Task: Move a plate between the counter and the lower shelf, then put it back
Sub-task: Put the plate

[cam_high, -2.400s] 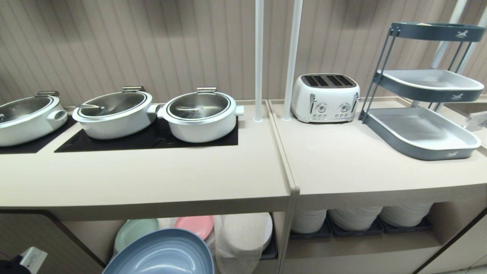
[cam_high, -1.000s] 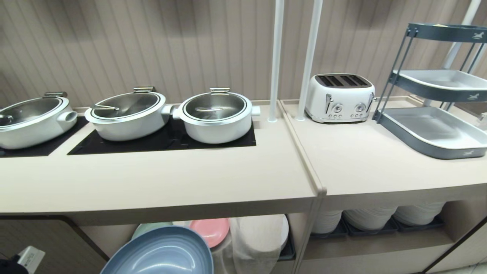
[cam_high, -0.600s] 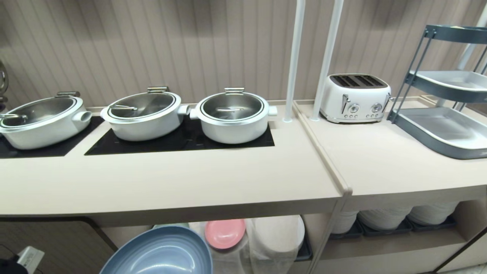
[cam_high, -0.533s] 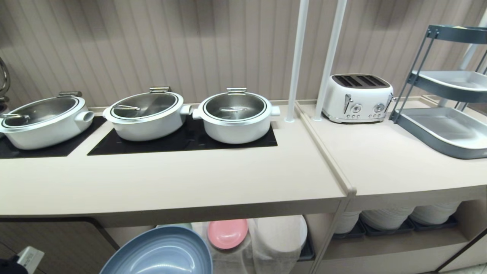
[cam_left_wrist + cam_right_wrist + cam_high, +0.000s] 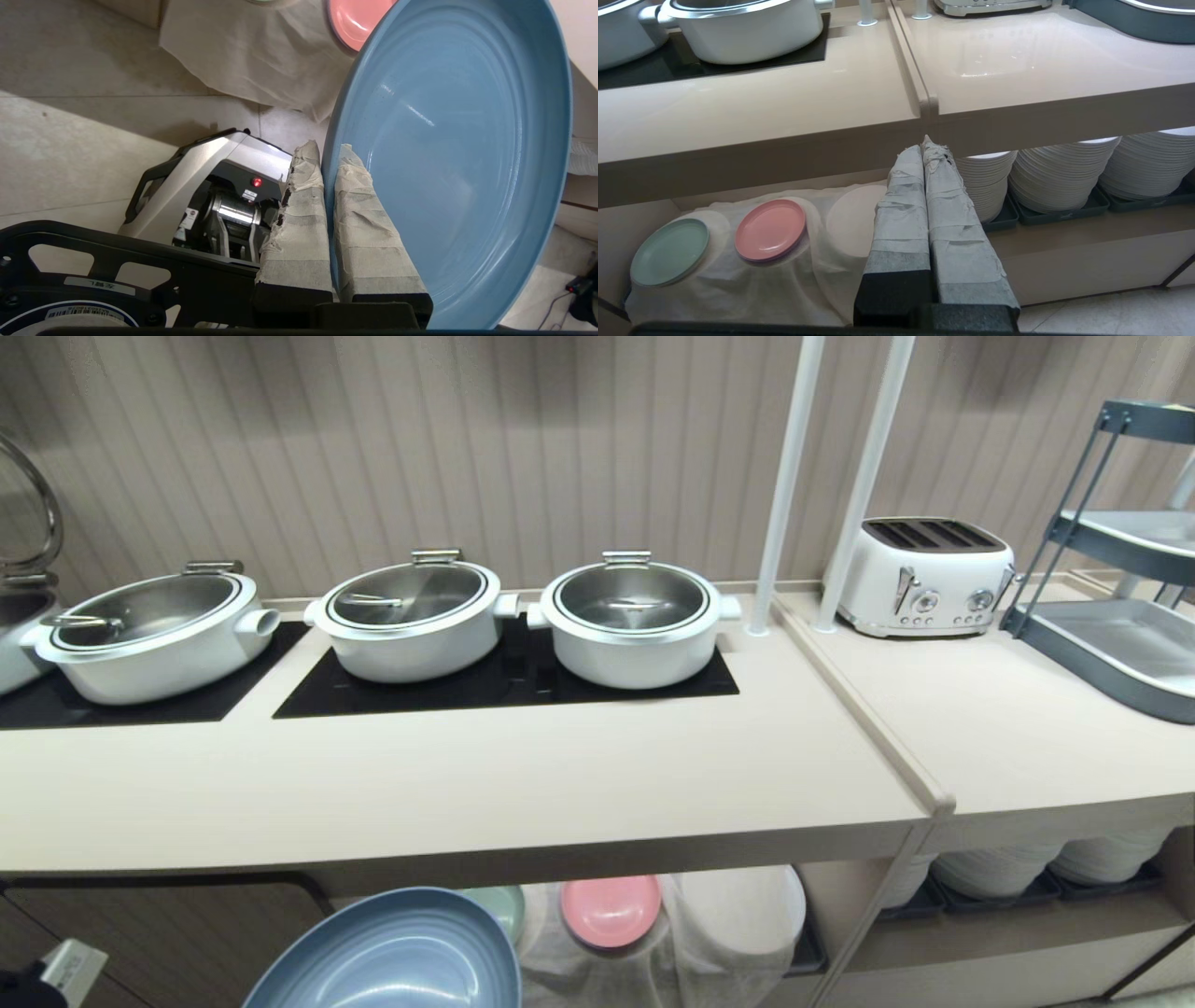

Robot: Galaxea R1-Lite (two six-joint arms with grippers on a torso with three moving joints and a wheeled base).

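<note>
Plate [image 5: 462, 154]: light blue, held in the air low and in front of the desk's front edge, below its top, rim tilted; in the head view it shows at the bottom left.
Left end effector [image 5: 329, 154]: taped fingers [image 5: 299, 219] clamped on the plate's rim, one on each face.
Right end effector [image 5: 925, 149]: fingers pressed together, holding nothing, pointing at the desk's front edge between the two compartments.
Step in hand: carrying the plate; whether it is bound for the desk [image 5: 485, 784] or the lower shelf [image 5: 714, 280] I cannot tell from this moment.
Next move, if upward: lift the plate above the thick front edge, then forward over the bare beige strip.
Next move, if inward: level the plate and slide it under the desk.
Edges: the desk's front lip overhangs the shelf opening, just above the plate.
Open room: a broad bare band of desk lies in front of the white pots [image 5: 635, 621].
Shelf room: the mint green plate [image 5: 670, 252] and pink plate [image 5: 770, 229] lie on the white cloth [image 5: 738, 294]; free space looks scarce.
</note>
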